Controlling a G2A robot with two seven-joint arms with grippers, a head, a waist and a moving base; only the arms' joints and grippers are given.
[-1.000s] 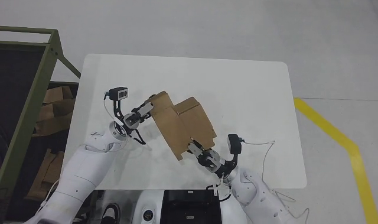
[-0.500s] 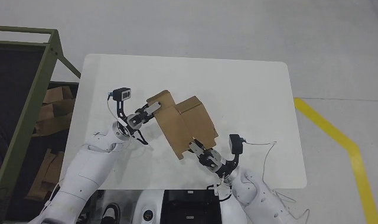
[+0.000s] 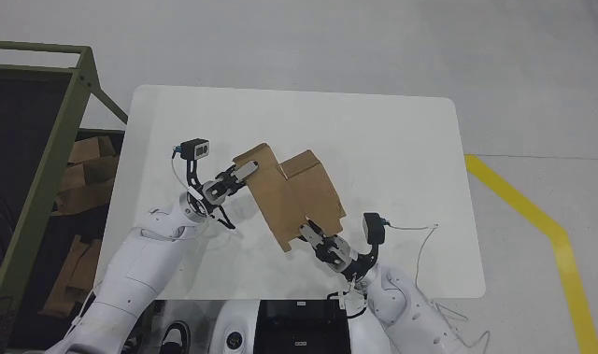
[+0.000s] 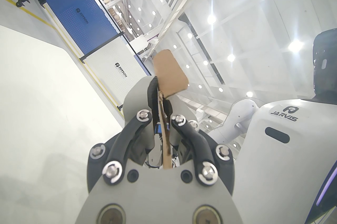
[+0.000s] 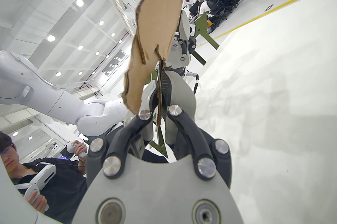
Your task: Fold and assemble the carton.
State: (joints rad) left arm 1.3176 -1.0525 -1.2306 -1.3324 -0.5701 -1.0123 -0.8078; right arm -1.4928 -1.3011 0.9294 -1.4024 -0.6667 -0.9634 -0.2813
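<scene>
A brown cardboard carton, still nearly flat, is held up over the white table between both arms. My left gripper is shut on the carton's left edge; in the left wrist view the cardboard runs edge-on between the closed fingers. My right gripper is shut on the carton's near edge, and the right wrist view has the sheet rising out of its pinched fingers. Flaps stick out at the carton's far side.
A green-framed bin with more flat cardboard stands left of the table. A thin white cable lies on the table near the right arm. The table's far half and right side are bare.
The left gripper has shifted slightly right and toward the near side with the carton's left edge, and the carton has turned a little. The right gripper has barely moved.
</scene>
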